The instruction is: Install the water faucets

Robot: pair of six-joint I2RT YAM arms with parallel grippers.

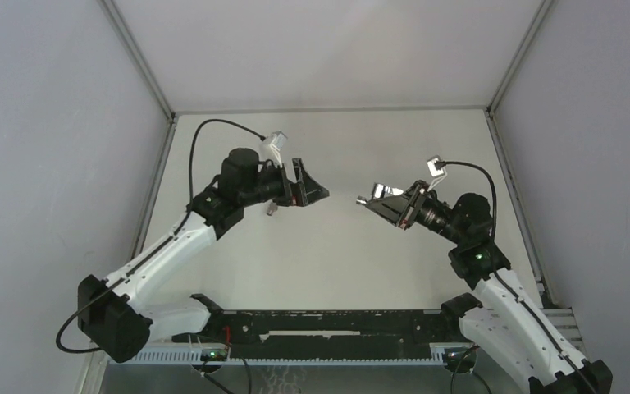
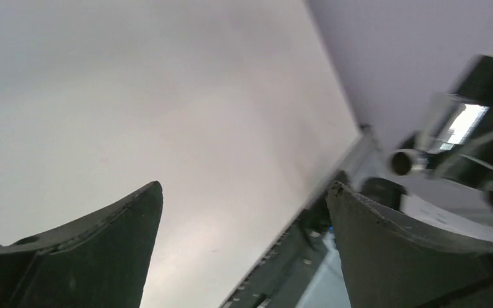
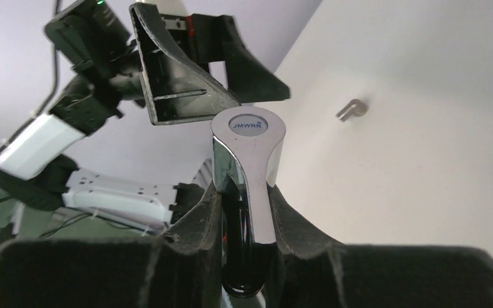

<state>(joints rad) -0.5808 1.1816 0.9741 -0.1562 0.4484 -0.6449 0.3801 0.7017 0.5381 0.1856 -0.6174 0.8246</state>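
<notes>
Right wrist | shiny chrome faucet lever [image 3: 247, 144], "JMWRR" read on top, clamped in right pincer [image 3: 244, 196] | left pincer [image 2: 244, 192] spread wide

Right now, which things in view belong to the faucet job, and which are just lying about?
Job:
- chrome faucet piece, clamped in the right claw
- small bent silver part, loose on the table
- left claw, open and empty

Just there:
- black rail along the near edge
- grey enclosure walls
</notes>
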